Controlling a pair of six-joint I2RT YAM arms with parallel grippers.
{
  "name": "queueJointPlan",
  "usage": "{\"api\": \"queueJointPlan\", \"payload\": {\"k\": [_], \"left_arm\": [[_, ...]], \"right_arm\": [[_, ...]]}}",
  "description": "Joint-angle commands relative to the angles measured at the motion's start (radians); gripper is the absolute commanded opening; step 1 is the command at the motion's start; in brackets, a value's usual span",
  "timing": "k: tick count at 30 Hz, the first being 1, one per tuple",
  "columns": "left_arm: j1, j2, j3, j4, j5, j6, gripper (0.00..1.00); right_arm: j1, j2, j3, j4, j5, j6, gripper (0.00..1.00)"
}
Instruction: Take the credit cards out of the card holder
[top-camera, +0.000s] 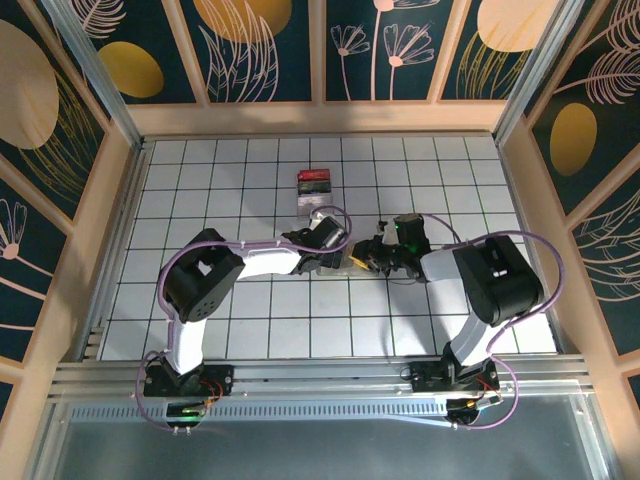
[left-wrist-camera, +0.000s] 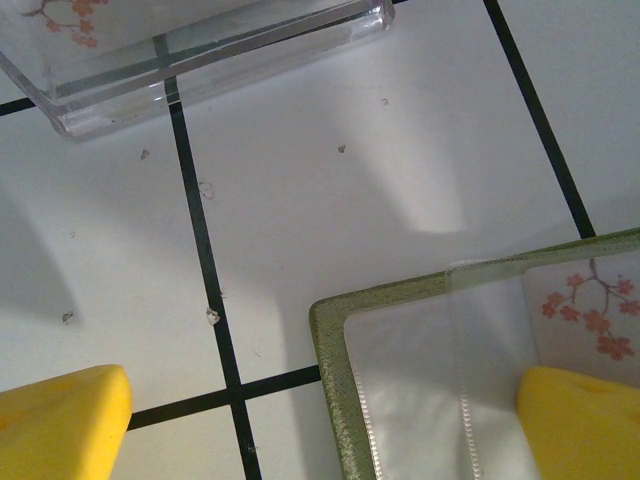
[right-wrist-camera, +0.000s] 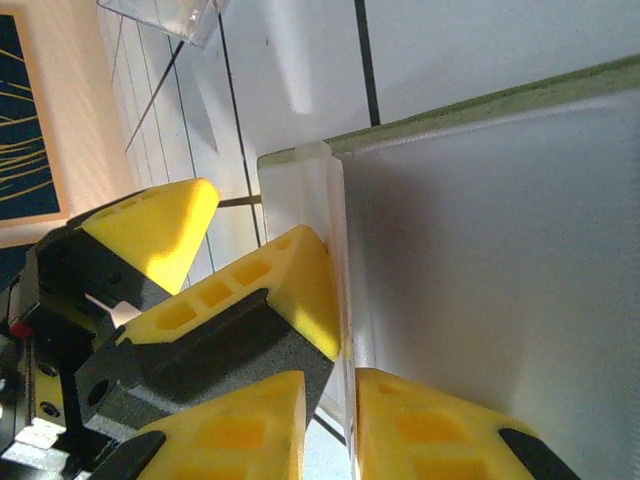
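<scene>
Arms from both sides meet near the middle of the tiled table (top-camera: 250, 330) in the top view. The left gripper (top-camera: 338, 256) and the right gripper (top-camera: 366, 258) point at each other, and the card holder (top-camera: 354, 263) lies on the tiles between them. It is mostly covered by their fingers. Just beyond them, toward the far wall, stands a small box (top-camera: 316, 206) with red and dark things in its far end.

From the left wrist, the left gripper's jaws stand wide apart and grip nothing. One yellow fingertip (left-wrist-camera: 60, 415) hangs over bare tile. The other (left-wrist-camera: 580, 425) is over the inside of the holder, which lies spread flat with its olive-green edge turned toward the camera. A clear pocket covers its pale inside, and a panel printed with pink blossoms (left-wrist-camera: 590, 305) sits under the pocket. Whether that panel is one of the credit cards cannot be told. The box's clear wall shows at the upper left, well apart from the holder.

From the right wrist, the right gripper's two yellow fingertips (right-wrist-camera: 240, 430) stand close together, with the thin pale edge of the holder's pocket between them. Whether they pinch it or only flank it cannot be told. The left gripper's fingers are just beside that same edge.
</scene>
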Motion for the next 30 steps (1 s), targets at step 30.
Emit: {"api": "queueJointPlan", "payload": {"k": [30], "left_arm": [[0.004,-0.057,-0.027,-0.143,-0.122,0.001,0.99]], "right_arm": [[-0.044,-0.256,0.086,-0.397,0.211,-0.197,0.0]]}}
